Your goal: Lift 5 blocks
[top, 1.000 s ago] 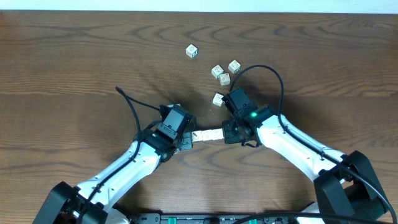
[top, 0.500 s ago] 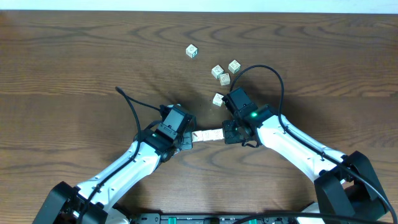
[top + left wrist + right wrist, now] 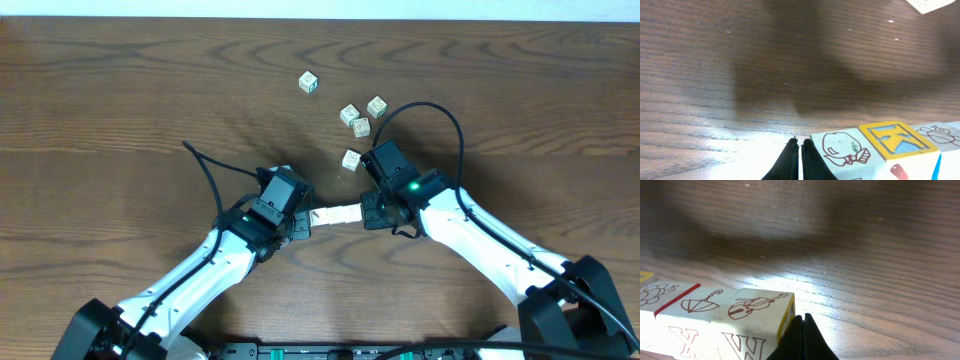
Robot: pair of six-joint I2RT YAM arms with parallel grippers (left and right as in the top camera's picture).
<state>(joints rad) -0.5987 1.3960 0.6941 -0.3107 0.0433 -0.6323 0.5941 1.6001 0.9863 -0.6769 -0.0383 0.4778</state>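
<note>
Dark wood-grain tabletop [image 3: 120, 90] carries it all: at lower centre the left pincer [image 3: 306, 219] and right pincer [image 3: 363, 211], each with tips together, squeeze one row of blocks [image 3: 335, 213] end to end, at least three showing. Uneven pressure could buckle that row and scatter it. Beyond, toward upper centre, five loose blocks [image 3: 361, 127] lie apart.
</note>
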